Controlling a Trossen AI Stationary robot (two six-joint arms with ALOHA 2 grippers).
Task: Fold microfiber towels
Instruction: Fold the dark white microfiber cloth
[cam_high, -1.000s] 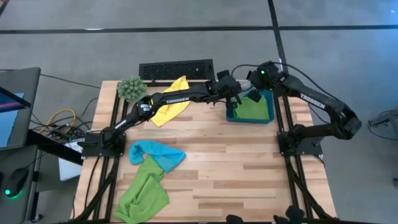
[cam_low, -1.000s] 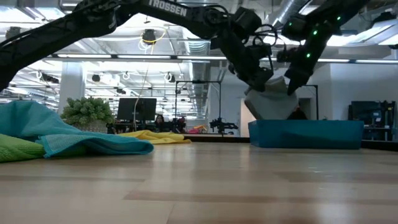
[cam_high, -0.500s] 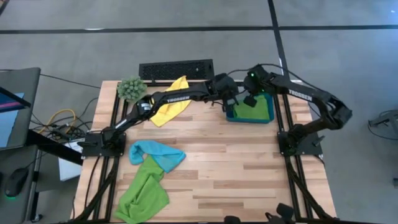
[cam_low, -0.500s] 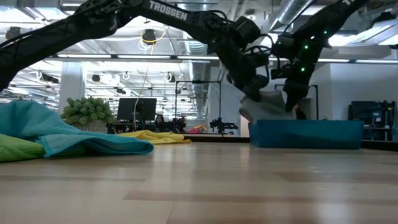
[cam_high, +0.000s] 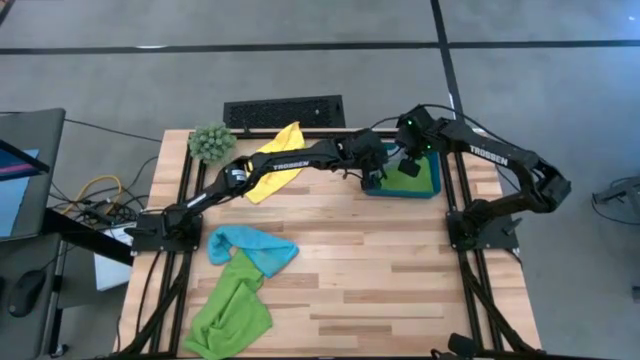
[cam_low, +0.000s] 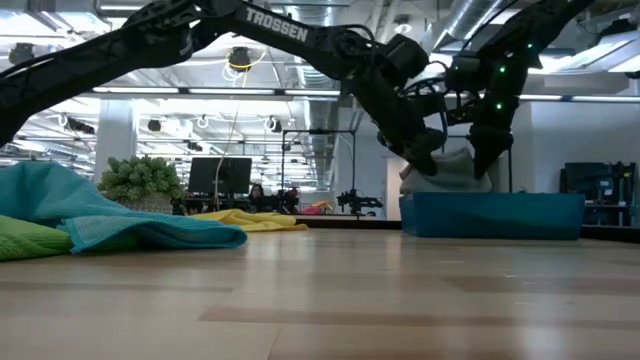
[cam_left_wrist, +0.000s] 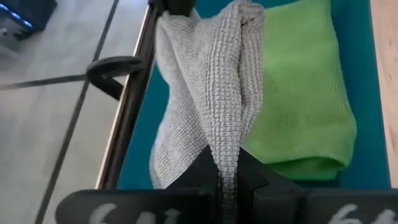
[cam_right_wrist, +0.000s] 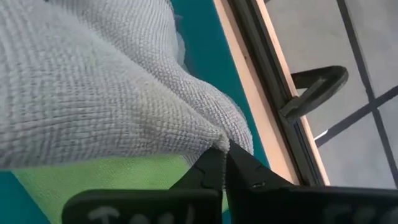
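- High view: I am bringing both pincers together over the teal bin at the surface's far right corner. The left pincer is reaching across from the far side of the yellow towel, and the right pincer is over the bin. The blue towel and a lime green towel are lying crumpled at the near left, well apart from the bin, not yet folded.
- Low view: compared with a second ago, the grey towel is sitting lower, now sinking to the bin's rim between the two arms. I judge the folded grey piece is nearly stowed.
- Left wrist view: my left pincer is clamped on the grey towel's edge; it is hanging beside a folded green towel already lying in the bin.
- Right wrist view: my right pincer is just starting to open at another corner of the grey towel, over the bin.
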